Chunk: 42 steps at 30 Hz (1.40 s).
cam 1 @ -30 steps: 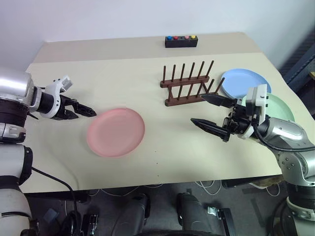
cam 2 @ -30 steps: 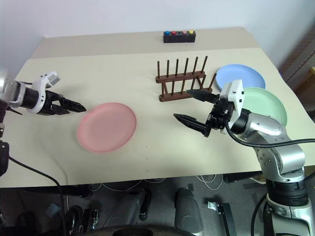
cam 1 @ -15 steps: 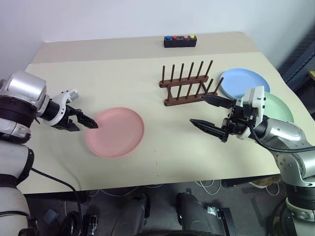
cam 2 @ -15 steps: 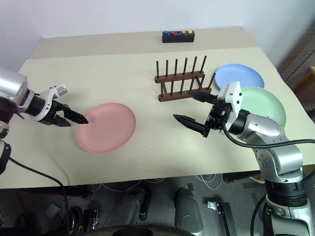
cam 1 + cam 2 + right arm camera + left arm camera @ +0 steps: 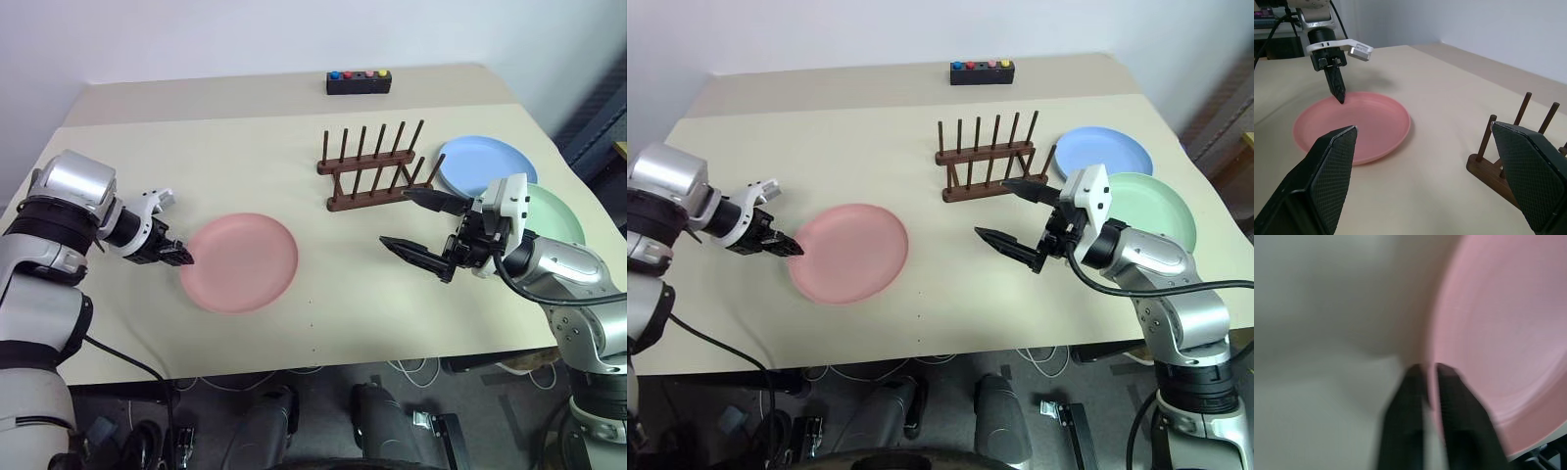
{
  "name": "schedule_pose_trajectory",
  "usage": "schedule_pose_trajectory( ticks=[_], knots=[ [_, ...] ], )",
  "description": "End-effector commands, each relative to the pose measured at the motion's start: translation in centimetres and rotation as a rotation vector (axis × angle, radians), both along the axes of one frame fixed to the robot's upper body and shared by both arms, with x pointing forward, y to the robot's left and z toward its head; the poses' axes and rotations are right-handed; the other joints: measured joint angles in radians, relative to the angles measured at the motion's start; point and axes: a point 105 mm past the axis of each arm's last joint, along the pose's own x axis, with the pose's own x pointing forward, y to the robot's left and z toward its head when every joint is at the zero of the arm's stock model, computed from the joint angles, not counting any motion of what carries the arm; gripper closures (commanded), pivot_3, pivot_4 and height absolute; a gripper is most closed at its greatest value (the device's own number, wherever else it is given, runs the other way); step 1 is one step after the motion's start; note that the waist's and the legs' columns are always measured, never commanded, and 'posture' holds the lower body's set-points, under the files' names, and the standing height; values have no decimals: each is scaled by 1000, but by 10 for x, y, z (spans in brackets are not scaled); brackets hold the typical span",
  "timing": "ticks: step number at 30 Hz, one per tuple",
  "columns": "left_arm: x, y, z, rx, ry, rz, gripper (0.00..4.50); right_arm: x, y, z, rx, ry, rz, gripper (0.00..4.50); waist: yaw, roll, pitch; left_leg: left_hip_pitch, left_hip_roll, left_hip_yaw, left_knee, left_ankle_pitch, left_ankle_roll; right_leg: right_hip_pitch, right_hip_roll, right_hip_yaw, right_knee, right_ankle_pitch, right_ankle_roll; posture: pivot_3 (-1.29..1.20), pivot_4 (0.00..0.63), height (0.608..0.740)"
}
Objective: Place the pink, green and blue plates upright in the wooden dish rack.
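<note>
A: The pink plate (image 5: 239, 262) lies flat near the table's (image 5: 196, 147) front edge, its left rim pinched by the shut left gripper (image 5: 182, 258). With so thin a hold, it could be dropped when lifted.

B: The right gripper (image 5: 419, 226) is held wide and empty. Beyond it, the rack (image 5: 375, 168) could be knocked over; the green plate (image 5: 556, 217) and blue plate (image 5: 487, 164) lie further right.

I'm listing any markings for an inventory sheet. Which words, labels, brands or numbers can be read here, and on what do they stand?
None can be read: no text shows on the pink plate, green plate, blue plate, dish rack, button box or table.
</note>
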Motion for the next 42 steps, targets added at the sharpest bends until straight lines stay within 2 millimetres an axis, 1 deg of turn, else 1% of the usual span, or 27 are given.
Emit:
schedule_pose_trajectory(
  ticks=[1,6,8,10,12,13,15,17,18,19,20,21,22,24,25,27,29,31,32,34,36,39,40,42],
  knots=[
    [3,1,7,-8,-33,13,4482,0,-2,9,7,-53,-15,0,0,0,0,0,0,0,0,0,0,0,0,0,0,0,0,0,150,740],
    [5,-4,15,-36,-59,14,4482,0,-3,7,3,-52,-15,0,0,0,0,0,0,0,0,0,0,0,0,0,0,0,0,0,150,740],
    [11,-6,27,-100,-124,29,4482,1,-3,7,-1,-54,-17,0,0,0,0,0,0,0,0,0,0,0,0,0,0,0,0,0,150,740],
    [20,-5,45,-148,-254,13,4482,0,-4,7,-6,-57,-19,0,1,0,0,0,0,0,0,0,0,0,0,0,0,0,0,0,150,740],
    [22,-5,55,-174,-331,-6,4482,-1,-5,8,-10,-59,-20,0,0,0,0,0,0,0,0,0,0,0,0,0,0,0,0,0,150,740],
    [22,-9,59,-223,-340,9,4482,0,-6,7,-13,-59,-23,0,-1,0,0,0,0,0,0,0,-1,0,0,0,0,0,0,0,150,740],
    [18,-21,67,-333,-389,-31,4482,1,-7,9,-16,-63,-26,0,-2,0,0,0,0,0,0,0,-1,0,0,0,0,0,0,0,150,740],
    [14,-31,72,-402,-435,-68,4482,2,-8,10,-26,-75,-28,0,-1,0,0,0,0,0,0,0,-1,0,0,0,0,0,0,0,150,740],
    [14,-33,73,-422,-449,-56,4482,2,-8,12,-32,-84,-30,0,0,0,0,0,0,0,0,0,-1,0,0,0,0,0,0,0,150,740],
    [18,-36,78,-456,-508,-51,4482,3,-8,13,-50,-95,-34,0,2,0,0,0,0,0,0,0,-1,0,0,0,0,0,0,0,150,740],
    [22,-42,88,-517,-594,-58,4482,3,-7,15,-79,-114,-36,0,5,0,0,0,0,0,0,0,-1,0,0,0,0,0,0,0,150,740],
    [26,-46,96,-541,-671,-47,4482,4,-5,19,-112,-149,-43,0,6,0,0,0,0,0,1,0,-1,0,-1,0,0,0,0,0,150,740],
    [34,-51,108,-580,-797,-12,4482,3,-2,28,-131,-201,-47,0,7,0,0,0,0,0,1,1,-1,0,-1,0,0,0,0,0,150,740],
    [44,-53,120,-599,-937,90,4482,-1,2,41,-120,-256,-45,0,8,-1,0,-1,0,0,1,3,-5,1,-2,-1,-1,0,0,0,150,740],
    [47,-55,125,-630,-974,152,4482,-3,3,47,-118,-287,-49,0,7,-1,0,-1,0,0,1,3,-6,1,-2,-1,-1,0,0,0,150,740],
    [44,-70,133,-726,-1007,191,4482,-8,5,58,-117,-353,-66,0,6,-1,0,-1,0,0,0,3,-7,1,-2,-1,-2,0,0,0,150,740],
    [41,-91,135,-764,-1042,198,4482,-8,8,66,-154,-434,-102,0,4,-2,0,-1,0,0,0,3,-7,0,-2,0,-2,0,0,0,150,740],
    [37,-105,137,-807,-1051,198,4482,-6,11,68,-198,-493,-128,0,6,-2,0,-1,0,1,1,3,-7,1,-2,0,-1,0,0,0,150,740],
    [37,-111,137,-801,-1069,205,4482,-3,15,69,-252,-555,-150,0,6,-2,0,-1,0,1,1,3,-7,1,-2,0,-1,0,0,0,150,740],
    [41,-125,135,-764,-1108,233,4482,2,28,78,-327,-737,-210,0,2,-1,0,0,0,2,1,3,-7,1,-1,0,-1,0,0,0,150,740],
    [46,-132,131,-752,-1124,275,4482,5,40,83,-407,-899,-256,0,4,-1,-1,1,0,3,1,4,-7,0,-1,1,0,0,0,0,150,740],
    [50,-143,124,-758,-1120,301,4482,14,49,55,-620,-996,-243,0,7,-2,-1,0,0,3,1,4,-8,0,-1,1,-1,0,0,0,150,740],
    [51,-147,123,-762,-1117,313,4482,18,50,45,-687,-1026,-246,0,7,-2,-1,0,0,3,1,4,-8,1,-1,1,-1,0,0,0,150,740],
    [51,-154,120,-781,-1118,314,4482,25,48,33,-801,-1109,-279,0,11,-2,-1,0,-1,3,1,4,-8,1,-1,1,-1,0,0,0,150,740]
  ],
)
